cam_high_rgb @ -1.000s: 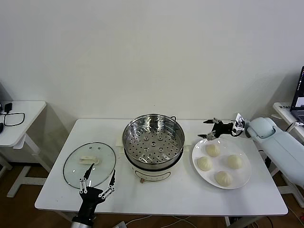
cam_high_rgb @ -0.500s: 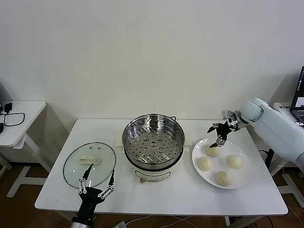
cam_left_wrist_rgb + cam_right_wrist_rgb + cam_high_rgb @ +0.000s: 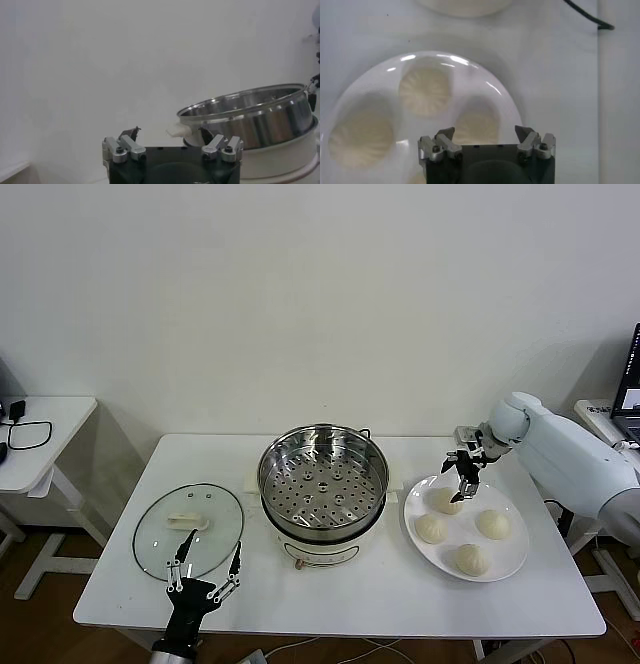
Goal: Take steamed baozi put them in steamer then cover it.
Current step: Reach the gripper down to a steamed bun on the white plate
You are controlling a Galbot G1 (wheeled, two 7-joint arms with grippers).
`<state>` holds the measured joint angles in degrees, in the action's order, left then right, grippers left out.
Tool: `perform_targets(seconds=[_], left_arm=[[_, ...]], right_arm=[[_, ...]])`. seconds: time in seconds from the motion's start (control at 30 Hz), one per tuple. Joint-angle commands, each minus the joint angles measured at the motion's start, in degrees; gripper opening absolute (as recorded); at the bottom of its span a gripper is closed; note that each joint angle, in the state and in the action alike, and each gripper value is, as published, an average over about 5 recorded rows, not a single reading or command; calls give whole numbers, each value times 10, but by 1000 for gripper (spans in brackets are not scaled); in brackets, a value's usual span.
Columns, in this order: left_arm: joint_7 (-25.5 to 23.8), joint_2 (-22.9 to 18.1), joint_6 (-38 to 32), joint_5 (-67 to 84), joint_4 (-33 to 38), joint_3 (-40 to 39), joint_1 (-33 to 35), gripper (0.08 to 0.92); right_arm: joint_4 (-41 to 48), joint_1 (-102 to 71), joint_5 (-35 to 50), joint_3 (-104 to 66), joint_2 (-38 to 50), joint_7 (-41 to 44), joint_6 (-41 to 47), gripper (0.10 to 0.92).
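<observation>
Against a plain white wall, white table, side desk

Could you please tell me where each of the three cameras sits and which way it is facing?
Head view: looks forward and down at the table; shows left gripper and right gripper.
Left wrist view: low, facing the steamer side-on; its open fingers show.
Right wrist view: looks down on the plate of baozi.
Shared: head and left wrist views both see the steamer.
</observation>
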<state>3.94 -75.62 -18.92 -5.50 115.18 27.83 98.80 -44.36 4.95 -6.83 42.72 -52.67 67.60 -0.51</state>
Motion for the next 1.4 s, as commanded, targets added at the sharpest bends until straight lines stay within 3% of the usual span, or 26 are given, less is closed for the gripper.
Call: perform_targets(seconds=[0.03,0.63,1.0,1.27,1.4], left_arm=[[0,0,0,0,-1,1,0,823],[2,0,0,1,-3,3,-2,823],[3,-1,0,2,-1,4,-3,823],[4,-2,1,3,3,5,-4,823],[4,-1,3,4,7,4,-6,823]], right_arm=[[37,-11,-32,-7,-19,-5,-6,823],[58,-32,-47,-23,-35,-15,-18,820],[50,-32,-45,-22,-30,-23,-22,722],[-43,10,-13,16,17,-24,-35,657],[-111,88,19,65,40,-17,-91,651]])
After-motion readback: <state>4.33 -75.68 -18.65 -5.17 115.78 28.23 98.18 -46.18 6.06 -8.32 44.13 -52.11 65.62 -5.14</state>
